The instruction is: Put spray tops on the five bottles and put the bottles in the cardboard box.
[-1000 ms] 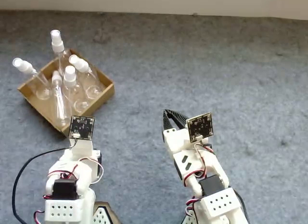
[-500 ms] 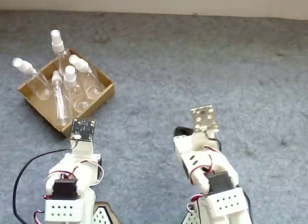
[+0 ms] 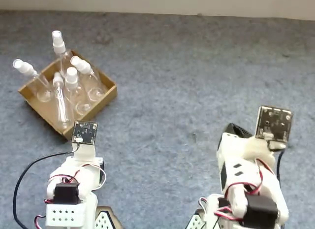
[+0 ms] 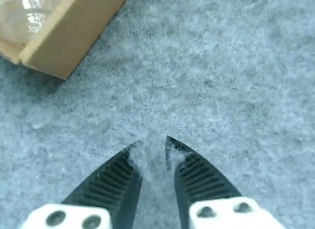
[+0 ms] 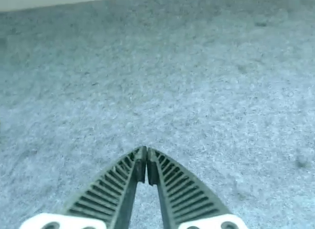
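The cardboard box (image 3: 109,96) sits on the grey carpet at the far left. Several clear bottles (image 3: 74,88) with white spray tops stand and lean inside it. My left arm is at the near left, just in front of the box. In the left wrist view its gripper (image 4: 152,141) hovers over bare carpet, slightly open and holding nothing, with the box corner (image 4: 66,29) beyond it. My right gripper (image 5: 146,151) is shut and empty over carpet at the near right. Its black fingers (image 3: 239,130) show in the high view.
Grey carpet covers the whole surface. A pale wall edge (image 3: 197,3) runs along the far side. A black cable (image 3: 22,182) loops beside the left arm's base. Open carpet lies between the box and the right arm.
The right arm has swung from the middle of the carpet over to the right. The left arm, the box and the bottles have stayed put.
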Controlling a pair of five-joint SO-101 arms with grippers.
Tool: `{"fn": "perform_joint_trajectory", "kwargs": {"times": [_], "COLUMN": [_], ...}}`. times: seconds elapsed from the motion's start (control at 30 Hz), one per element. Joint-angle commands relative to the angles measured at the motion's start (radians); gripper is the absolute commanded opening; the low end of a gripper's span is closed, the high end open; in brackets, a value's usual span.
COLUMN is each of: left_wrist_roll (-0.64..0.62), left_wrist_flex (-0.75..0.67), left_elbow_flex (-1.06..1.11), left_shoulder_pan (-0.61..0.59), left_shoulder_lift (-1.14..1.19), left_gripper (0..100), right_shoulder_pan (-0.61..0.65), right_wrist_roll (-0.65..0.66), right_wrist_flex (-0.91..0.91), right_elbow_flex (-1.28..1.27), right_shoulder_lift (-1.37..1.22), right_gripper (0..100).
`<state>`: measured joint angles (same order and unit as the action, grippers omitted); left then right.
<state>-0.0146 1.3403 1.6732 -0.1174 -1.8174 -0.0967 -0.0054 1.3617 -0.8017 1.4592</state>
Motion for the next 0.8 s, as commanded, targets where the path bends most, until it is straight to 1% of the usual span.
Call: {"fn": "perform_joint_trajectory", "kwargs": {"times": [0.0,0.5,0.6,0.77], "left_wrist_roll": [0.002,0.002,0.002,0.002], "left_wrist_flex": [0.006,0.006,0.006,0.006], "left_elbow_flex": [0.022,0.022,0.022,0.022], "left_shoulder_pan": [-0.013,-0.013,-0.013,-0.013], "left_shoulder_lift": [-0.001,-0.001,-0.001,-0.001], "left_gripper": [1,1,1,1], "right_shoulder_pan": [-0.015,-0.015,-0.018,-0.021], "right_wrist_roll": [0.006,0.006,0.006,0.012], "right_wrist_flex": [0.074,0.395,0.400,0.372], "right_elbow_flex": [0.147,0.619,0.682,0.707], "right_shoulder_lift": [-0.002,-0.001,0.042,0.236], "right_gripper": [0.5,0.5,0.5,0.5]}}
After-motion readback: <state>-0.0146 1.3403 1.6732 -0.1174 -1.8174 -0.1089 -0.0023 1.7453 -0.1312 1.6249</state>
